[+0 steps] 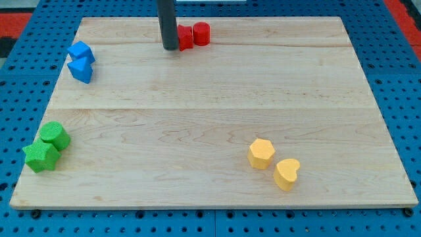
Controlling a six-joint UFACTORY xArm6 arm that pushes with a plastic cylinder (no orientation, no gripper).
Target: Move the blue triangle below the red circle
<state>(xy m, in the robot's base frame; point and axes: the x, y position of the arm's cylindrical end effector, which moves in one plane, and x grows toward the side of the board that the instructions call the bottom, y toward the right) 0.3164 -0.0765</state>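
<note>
At the upper middle of the frame, my tip (170, 48) rests on the wooden board (210, 118), touching or just beside the left edge of a red block (185, 38) whose shape the rod partly hides. The red circle (201, 33), a short cylinder, sits just to that block's right, the two apparently in contact. We have no fingers to speak of: the arm ends in a bare rod that grips nothing and can only push.

The blue triangle (81, 70) lies at the upper left of the frame, near the board's left edge, touching another blue block (81, 51) just above it. It is well apart from our tip.

The risks, as we judge them: any drift to the right from here would shove the red pair and shift the target. When we reach the blue pair, a push from above would drag both blocks along, and one from the wrong side could send the triangle off the near edge.

No containers are in view. The green pair (46, 147) at lower left and the yellow pair (273, 162) at lower right lie clear of the likely path.
</note>
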